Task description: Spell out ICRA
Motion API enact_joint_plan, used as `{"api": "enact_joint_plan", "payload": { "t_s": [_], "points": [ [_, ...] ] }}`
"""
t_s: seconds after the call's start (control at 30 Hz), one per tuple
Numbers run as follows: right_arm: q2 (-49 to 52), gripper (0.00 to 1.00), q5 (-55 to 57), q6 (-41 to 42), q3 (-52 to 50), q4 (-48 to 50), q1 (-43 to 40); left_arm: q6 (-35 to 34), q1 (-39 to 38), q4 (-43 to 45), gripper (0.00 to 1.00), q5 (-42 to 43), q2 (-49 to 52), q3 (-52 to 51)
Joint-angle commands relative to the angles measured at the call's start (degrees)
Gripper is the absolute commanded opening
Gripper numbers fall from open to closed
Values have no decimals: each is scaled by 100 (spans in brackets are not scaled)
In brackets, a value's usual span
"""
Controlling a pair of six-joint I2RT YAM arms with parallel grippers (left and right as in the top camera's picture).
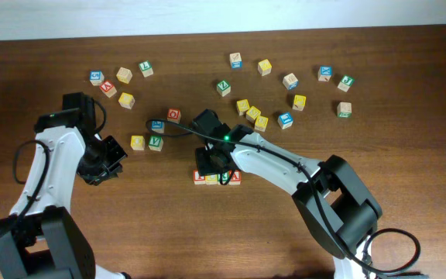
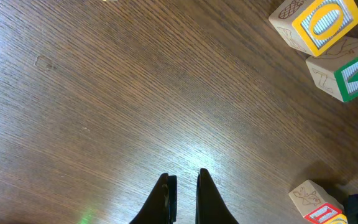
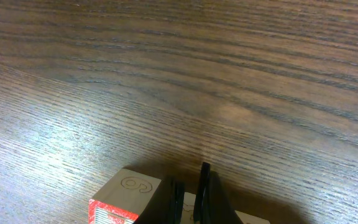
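On your left, the left end effector (image 2: pixel 184 194) hangs over bare surface (image 2: pixel 104 93). Its fingers are drawn almost together, with only a thin slit between them and nothing in it. Just to its right a yellow cube (image 1: pixel 137 142) and a green V cube (image 1: pixel 155 142) sit side by side. Beyond them, toward the far edge, lie a blue cube (image 1: pixel 157 125) and a red cube with a round letter (image 1: pixel 174 115).

At the middle of the surface you have the ICRA row (image 1: pixel 235 177). Its cubes touch in one line, red at each end with yellow and green peeking out between. Your right end effector (image 3: pixel 190 186) is clenched directly over that row and hides its middle from above, so you cannot read the letters. In the right wrist view the red end cube (image 3: pixel 120 202) sits just left of the closed fingers.

To the right, loose cubes (image 1: pixel 285 120) lie scattered across the far half.
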Motion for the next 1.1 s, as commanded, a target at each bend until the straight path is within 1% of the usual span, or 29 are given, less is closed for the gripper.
{"api": "enact_joint_plan", "payload": {
  "t_s": [0.0, 0.17, 0.2, 0.33, 0.47, 0.77, 0.9, 0.97, 1.07],
  "points": [
    [96, 4, 234, 42, 66, 48, 39, -48, 39, 4, 6, -66, 31, -28],
    [96, 5, 232, 35, 66, 474, 42, -48, 39, 15, 6, -66, 31, -28],
    [96, 5, -11, 13, 66, 531, 42, -48, 39, 17, 7, -66, 31, -28],
    [96, 4, -363, 17, 66, 507, 48, -48, 39, 17, 7, -66, 31, -28],
    [96, 4, -363, 20, 66, 269, 48, -48, 39, 17, 7, -63, 31, -28],
    [96, 4, -385, 17, 66, 212, 48, -48, 39, 15, 7, -66, 31, -28],
    [96, 4, -142, -28, 66, 439, 42, -48, 39, 15, 8, -66, 31, -28],
    [96, 4, -197, -28, 66, 514, 42, -48, 39, 17, 11, -66, 31, -28],
    [96, 4, -337, -136, 66, 535, 48, -48, 39, 26, 10, -63, 31, -28]
  ]
}}
